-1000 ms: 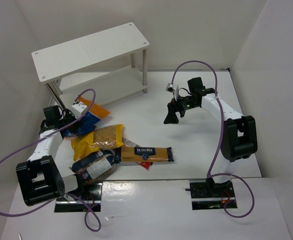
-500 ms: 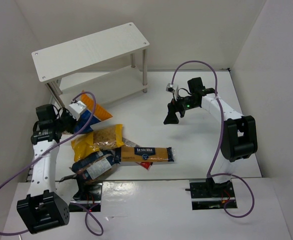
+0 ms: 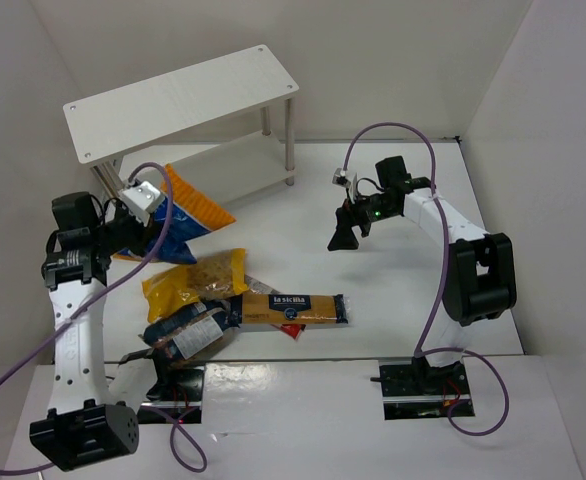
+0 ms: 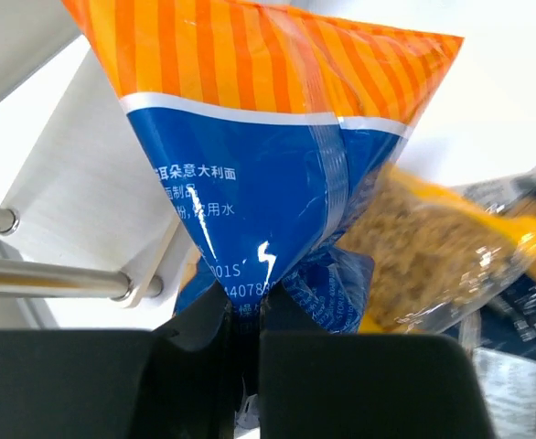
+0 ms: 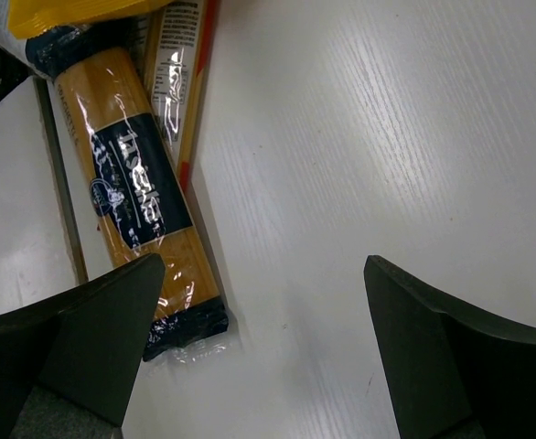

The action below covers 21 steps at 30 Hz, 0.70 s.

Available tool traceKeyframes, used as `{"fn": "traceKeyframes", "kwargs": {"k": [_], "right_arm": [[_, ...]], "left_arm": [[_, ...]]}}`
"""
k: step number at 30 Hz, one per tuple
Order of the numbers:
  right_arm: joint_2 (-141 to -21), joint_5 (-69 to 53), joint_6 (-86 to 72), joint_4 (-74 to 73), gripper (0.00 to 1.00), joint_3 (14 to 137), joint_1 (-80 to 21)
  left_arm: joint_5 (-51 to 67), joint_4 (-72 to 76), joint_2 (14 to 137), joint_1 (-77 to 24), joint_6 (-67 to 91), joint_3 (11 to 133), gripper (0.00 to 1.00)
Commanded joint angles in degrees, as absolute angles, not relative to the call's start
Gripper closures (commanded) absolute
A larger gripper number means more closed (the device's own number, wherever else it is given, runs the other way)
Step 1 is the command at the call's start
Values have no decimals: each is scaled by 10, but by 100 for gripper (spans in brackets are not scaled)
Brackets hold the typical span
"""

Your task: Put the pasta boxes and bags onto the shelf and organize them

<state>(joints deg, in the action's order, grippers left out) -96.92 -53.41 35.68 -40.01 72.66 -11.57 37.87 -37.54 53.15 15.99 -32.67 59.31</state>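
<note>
Left gripper (image 4: 241, 320) clamped on blue end of blue-and-orange bag (image 3: 180, 213), held clear of bench. Bag's long axis directed away from gripper, orange end toward shelf (image 3: 188, 98) lower tier just beyond. Left arm nearer. Right gripper (image 3: 345, 232) spread wide, nothing held.

A white table (image 3: 373, 290) with a faint wood grain lies under soft, even light, closed in by plain white walls (image 3: 393, 60) that rise behind it and along both its sides, two panels meeting at its far right corner.
</note>
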Motion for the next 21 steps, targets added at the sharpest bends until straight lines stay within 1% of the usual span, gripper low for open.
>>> {"fn": "traceKeyframes", "kwargs": {"k": [1,14,21], "right_arm": [[-941,-548,367,-400,2,724,-112],[-941,-554,367,-400,2,724,-112],[-941,-554,367,-400,2,724,-112]], "left_arm": [[453,-319,505,163,-274,656,100],[547,-286,522,198,-143,797,100],[554,-250,549,218,-77,889,100]]}}
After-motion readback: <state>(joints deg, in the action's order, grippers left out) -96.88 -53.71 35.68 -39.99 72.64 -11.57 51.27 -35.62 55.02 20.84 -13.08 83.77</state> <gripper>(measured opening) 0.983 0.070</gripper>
